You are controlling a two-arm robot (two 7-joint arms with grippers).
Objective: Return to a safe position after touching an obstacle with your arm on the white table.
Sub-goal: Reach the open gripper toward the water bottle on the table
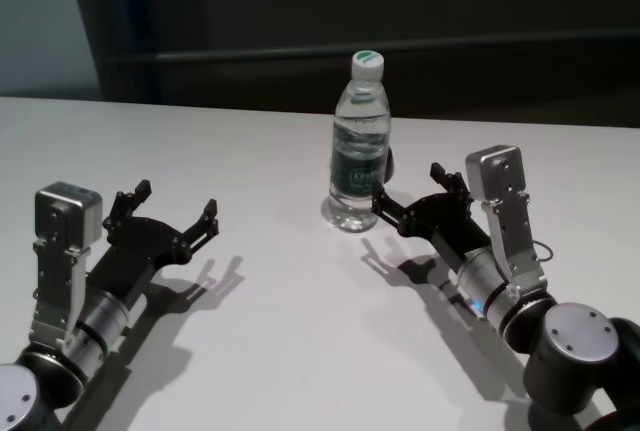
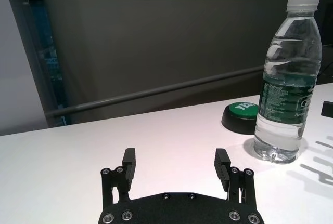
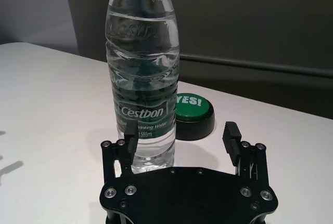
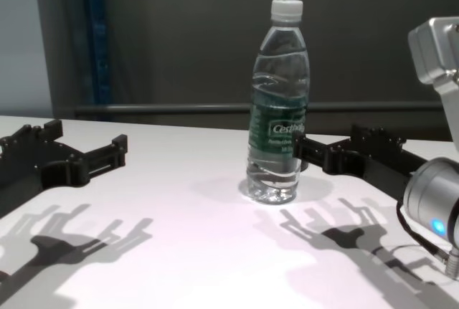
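The obstacle, a tall clear water bottle [image 1: 360,146] with a white cap and a dark green label, stands upright on the white table [image 1: 290,341] at its middle back. My right gripper [image 1: 410,191] is open just to the bottle's right, low over the table. In the right wrist view one fingertip [image 3: 128,132] lies right against the bottle [image 3: 141,78] near its base; the gap, if any, cannot be made out. My left gripper [image 1: 175,203] is open over the table's left part, well apart from the bottle, with nothing between its fingers.
A dark dome-shaped button [image 3: 193,112] with a green "YES!" top sits on the table just behind the bottle. A dark wall with a horizontal rail [image 2: 156,91] runs beyond the table's far edge.
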